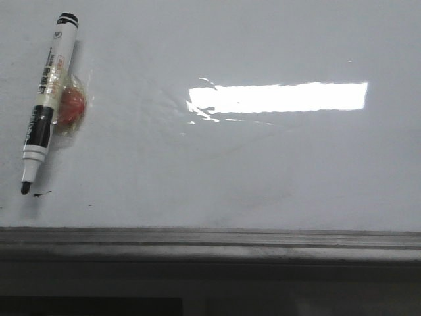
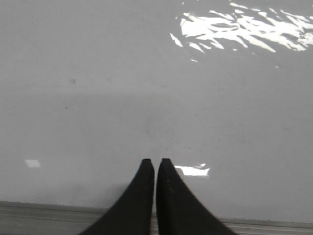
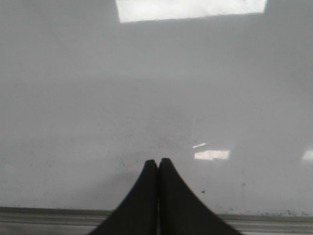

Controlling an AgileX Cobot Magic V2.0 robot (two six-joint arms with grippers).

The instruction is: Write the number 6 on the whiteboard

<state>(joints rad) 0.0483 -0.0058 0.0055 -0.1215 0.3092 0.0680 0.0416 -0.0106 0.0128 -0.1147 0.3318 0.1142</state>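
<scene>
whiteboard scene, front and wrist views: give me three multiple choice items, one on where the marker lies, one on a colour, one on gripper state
1. Where on the large glossy white whiteboard does the white-barrelled black-capped marker pen lie in the front view?
A. far left
B. centre
C. far right

2. What colour is the small plastic-wrapped object touching the marker?
A. blue
B. red
C. green

3. How do the black fingers of the left gripper and right gripper stand?
A. both wide open
B. one open, one shut
C. both shut, holding nothing

Answers:
1 A: the marker lies near the left edge, tip toward the grey metal edge strip.
2 B: red shows through the clear wrap.
3 C: each wrist view shows the fingertips pressed together with only bare board beyond.

No number 6 is drawn yet; only tiny ink specks lie by the tip.
</scene>
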